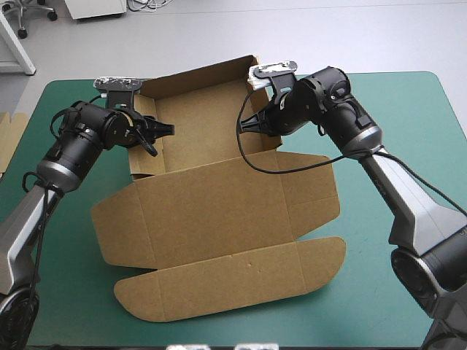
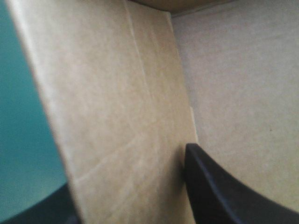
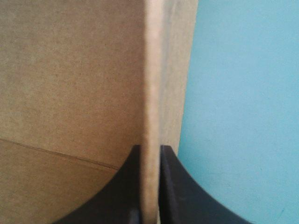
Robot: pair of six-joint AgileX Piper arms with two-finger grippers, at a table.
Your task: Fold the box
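The brown box (image 1: 219, 211) lies mid-table, its far half raised into walls and its lid panels flat toward the near edge. My left gripper (image 1: 162, 133) is at the left wall. In the left wrist view that wall (image 2: 117, 116) stands between my fingers, one inside the box and one outside, and the gripper (image 2: 126, 168) is open around it. My right gripper (image 1: 255, 122) is at the top of the right wall. In the right wrist view its fingers press on the wall's edge (image 3: 152, 70), so the gripper (image 3: 150, 149) is shut on the box.
An edge of more brown board (image 1: 9, 138) shows at the table's left edge. Bare teal-green cover (image 1: 394, 109) lies to the right of the box and along the near edge.
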